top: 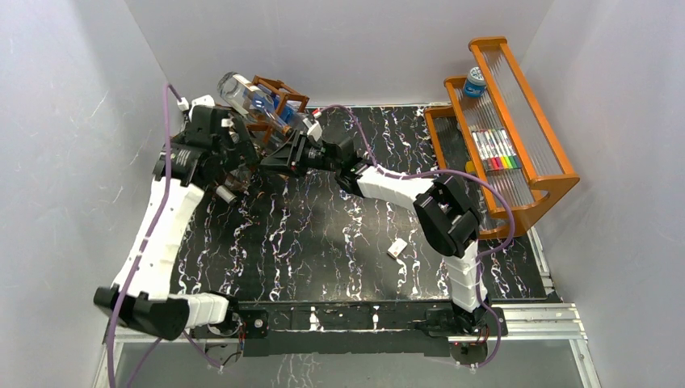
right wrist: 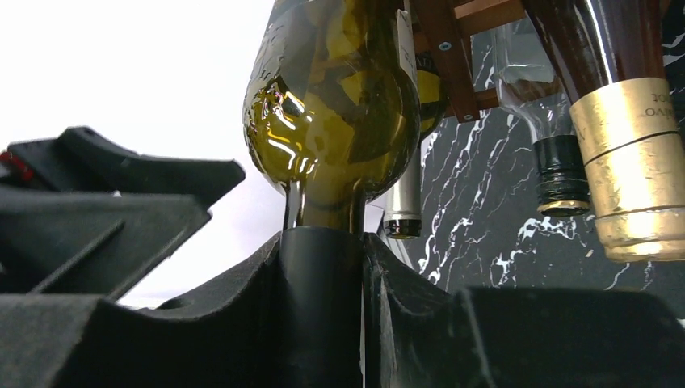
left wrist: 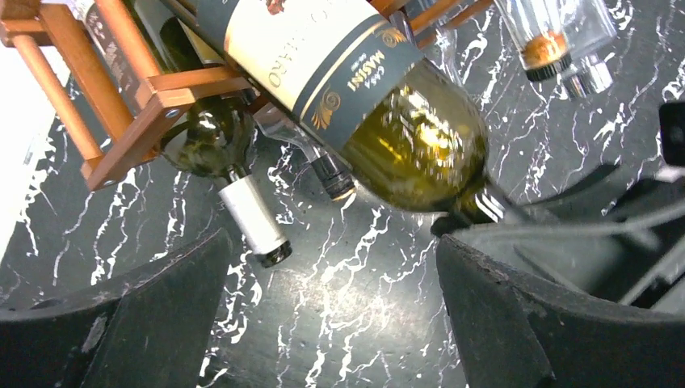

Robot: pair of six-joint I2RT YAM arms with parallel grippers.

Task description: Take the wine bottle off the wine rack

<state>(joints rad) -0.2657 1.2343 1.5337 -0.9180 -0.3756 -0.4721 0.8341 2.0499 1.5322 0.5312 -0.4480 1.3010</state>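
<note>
Arms (top: 157, 234) are white shells with chunky black joints (top: 448, 217), a purple cable (top: 167, 113) trailing along each, plus matte black, kinda scuffed pincer fingers (left wrist: 517, 319).

We find the top external view mounted high behind the arms' base rail (top: 355, 317), looking down and forward across the whole table (top: 323, 234) to the rear wall (top: 339, 48), from far off. The left wrist view sits near, facing the wine rack (left wrist: 153, 97) and the wine bottle (left wrist: 355, 89) from just short of them, its own fingers (left wrist: 145, 323) along the lower edge. The right wrist view is nearest, sighting along that bottle's neck toward its shoulder. All three views share rack and bottle
</note>
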